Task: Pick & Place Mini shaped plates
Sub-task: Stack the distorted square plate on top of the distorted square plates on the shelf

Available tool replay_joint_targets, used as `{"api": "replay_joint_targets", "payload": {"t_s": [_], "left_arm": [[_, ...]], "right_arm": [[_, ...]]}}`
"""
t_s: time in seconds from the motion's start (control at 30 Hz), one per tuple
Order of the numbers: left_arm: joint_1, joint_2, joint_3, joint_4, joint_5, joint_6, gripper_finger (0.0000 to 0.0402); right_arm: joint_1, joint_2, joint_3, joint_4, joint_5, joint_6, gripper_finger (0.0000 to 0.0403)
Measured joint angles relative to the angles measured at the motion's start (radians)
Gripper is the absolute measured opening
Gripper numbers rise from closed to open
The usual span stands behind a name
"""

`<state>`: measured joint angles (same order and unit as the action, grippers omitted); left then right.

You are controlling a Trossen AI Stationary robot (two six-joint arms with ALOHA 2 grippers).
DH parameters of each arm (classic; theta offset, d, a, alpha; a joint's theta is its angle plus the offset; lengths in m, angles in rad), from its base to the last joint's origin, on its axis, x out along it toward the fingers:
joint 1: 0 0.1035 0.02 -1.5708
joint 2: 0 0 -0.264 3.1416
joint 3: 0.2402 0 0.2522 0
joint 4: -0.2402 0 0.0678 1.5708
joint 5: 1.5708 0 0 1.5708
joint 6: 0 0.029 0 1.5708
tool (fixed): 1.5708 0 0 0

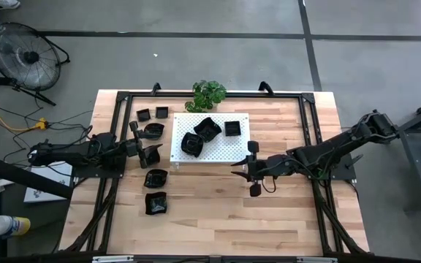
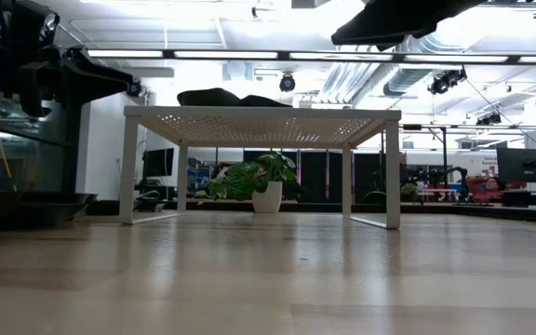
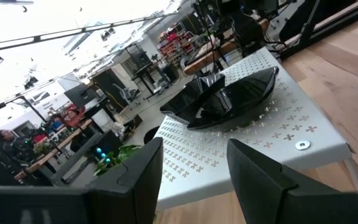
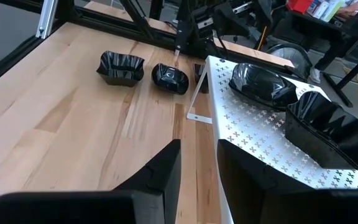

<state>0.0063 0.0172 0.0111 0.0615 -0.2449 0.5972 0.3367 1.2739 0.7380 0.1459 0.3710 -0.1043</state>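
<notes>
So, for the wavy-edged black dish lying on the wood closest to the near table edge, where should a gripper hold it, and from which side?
Probably by the rim, from straight above. The wavy-edged dish sits flat and open side up on the table, apart from the round dish beside it. One finger inside and one outside the raised wall should pinch it. The left gripper is nearer; the right gripper is empty by the white board.

Three glossy black dishes (image 1: pixel 209 127) sit on the white board (image 1: pixel 234 150); six more dishes (image 1: pixel 155 177) lie on the wooden table left of it
</notes>
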Motion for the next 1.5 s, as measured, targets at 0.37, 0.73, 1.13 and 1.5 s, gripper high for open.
{"api": "replay_joint_targets", "payload": {"t_s": [0.37,0.73,1.13,1.5], "left_arm": [[0.000,-0.001,0.083,-0.060,0.019,-0.018,0.0180],[0.000,0.000,0.120,-0.126,0.180,-0.084,0.0222],[0.000,0.082,0.256,-0.327,0.293,-0.171,0.0223],[-0.030,0.487,0.527,-0.706,0.369,-0.497,0.0223]], "right_arm": [[0.000,0.000,0.000,-0.013,0.000,0.000,0.0099],[0.000,0.000,0.000,-0.026,-0.001,0.029,0.0099],[0.000,0.000,0.000,-0.041,-0.004,0.053,0.0099],[0.000,0.000,0.000,-0.045,-0.004,0.053,0.0099]]}}
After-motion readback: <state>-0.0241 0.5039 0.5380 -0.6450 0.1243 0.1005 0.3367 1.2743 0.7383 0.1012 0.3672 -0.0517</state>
